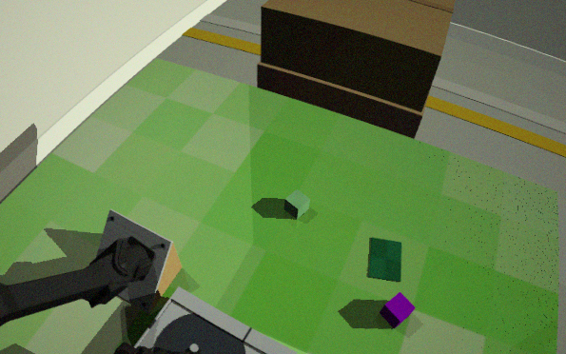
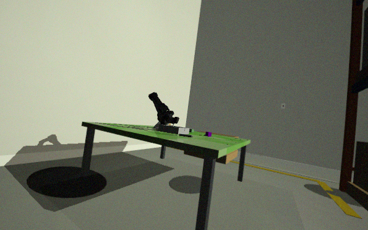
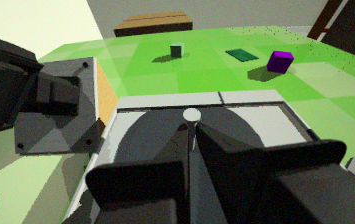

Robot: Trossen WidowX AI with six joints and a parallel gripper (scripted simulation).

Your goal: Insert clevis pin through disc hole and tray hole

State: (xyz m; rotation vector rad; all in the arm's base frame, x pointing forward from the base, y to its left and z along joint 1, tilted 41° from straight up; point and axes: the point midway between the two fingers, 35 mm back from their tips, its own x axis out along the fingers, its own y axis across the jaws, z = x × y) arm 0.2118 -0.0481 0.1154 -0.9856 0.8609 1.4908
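The steel pin (image 1: 194,347) (image 3: 192,115) is gripped between the fingers of the end effector (image 1: 130,350) (image 2: 174,120) (image 3: 190,126), which is closed on it below the head. The pin is held head up over the dark disc (image 1: 173,334) (image 3: 141,132); whether its tip is seated in either hole cannot be told. The disc is contained within the rimmed tray (image 1: 211,311) (image 2: 169,129) (image 3: 169,101), set on the green bench (image 1: 292,162) (image 2: 196,141) (image 3: 204,77). Beyond the tray, a pale green block (image 1: 299,204) (image 2: 192,130) (image 3: 177,50), a purple block (image 1: 399,309) (image 2: 208,134) (image 3: 280,62) and a flat dark green piece (image 1: 384,260) (image 3: 241,54) are seen.
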